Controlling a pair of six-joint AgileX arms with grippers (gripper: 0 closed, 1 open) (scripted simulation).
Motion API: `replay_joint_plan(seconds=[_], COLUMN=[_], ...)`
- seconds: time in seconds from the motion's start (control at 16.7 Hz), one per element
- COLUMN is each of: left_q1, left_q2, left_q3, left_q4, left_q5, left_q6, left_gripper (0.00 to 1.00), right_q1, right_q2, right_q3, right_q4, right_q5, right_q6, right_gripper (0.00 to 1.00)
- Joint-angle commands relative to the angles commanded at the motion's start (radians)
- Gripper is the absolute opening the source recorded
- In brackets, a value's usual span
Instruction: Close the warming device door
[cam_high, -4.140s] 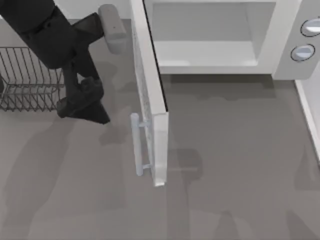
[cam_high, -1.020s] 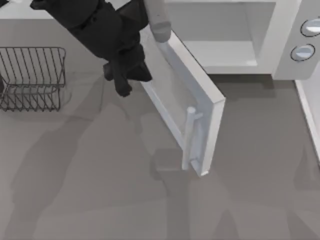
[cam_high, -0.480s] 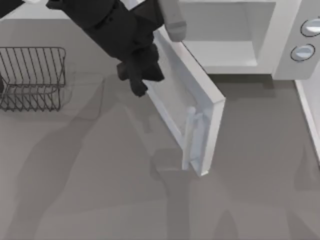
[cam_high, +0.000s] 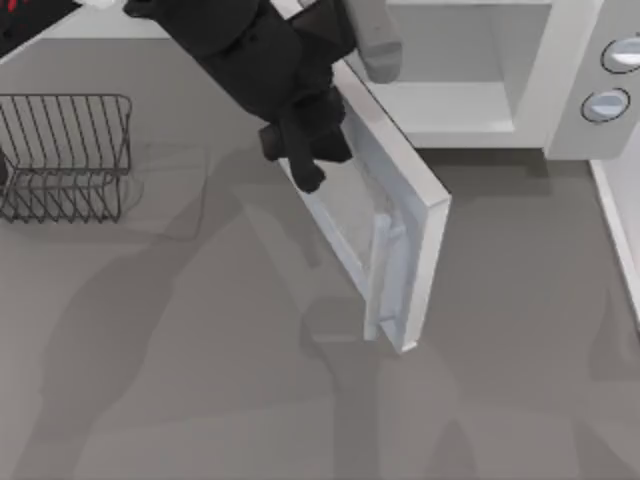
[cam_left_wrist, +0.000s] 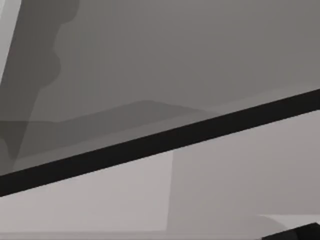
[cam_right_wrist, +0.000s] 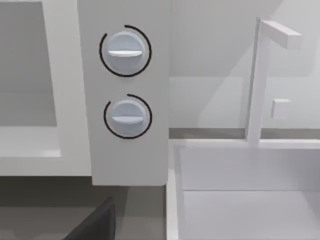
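The white warming device (cam_high: 560, 90) stands at the table's back, its pale cavity (cam_high: 440, 60) exposed and two grey knobs (cam_right_wrist: 125, 50) on its right panel. Its door (cam_high: 400, 200) hangs about half open, slanting from the hinge at the back toward the front right, with the bar handle (cam_high: 383, 275) on its outer face. My black left gripper (cam_high: 308, 172) is at the door's outer face near the hinge end, left of the handle. A dark part of my right gripper (cam_right_wrist: 95, 225) shows in the right wrist view, facing the knob panel.
A dark wire rack (cam_high: 65, 155) sits at the table's left. Right of the warming device is a white basin (cam_right_wrist: 240, 200) with a thin white tap (cam_right_wrist: 255, 80). Open grey table (cam_high: 250, 380) lies in front of the door.
The door has swung from wide open to about half shut. Over the last second my left gripper moved right toward its outer face while the door barely moved.
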Motion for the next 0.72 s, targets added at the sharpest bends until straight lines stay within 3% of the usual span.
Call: replay_joint_plan(seconds=[0.72], left_q1=[-0.054], left_q2=[0.051], left_q3=[0.068], left_q4=[0.003], left_q5=[-0.019], left_q6=[-0.055], left_gripper=[0.00], right_q1=[0.000], right_q2=[0.000], right_q3=[0.000], right_q4=[0.000], right_q5=[0.000], right_q6=[0.000], right_gripper=[1.00])
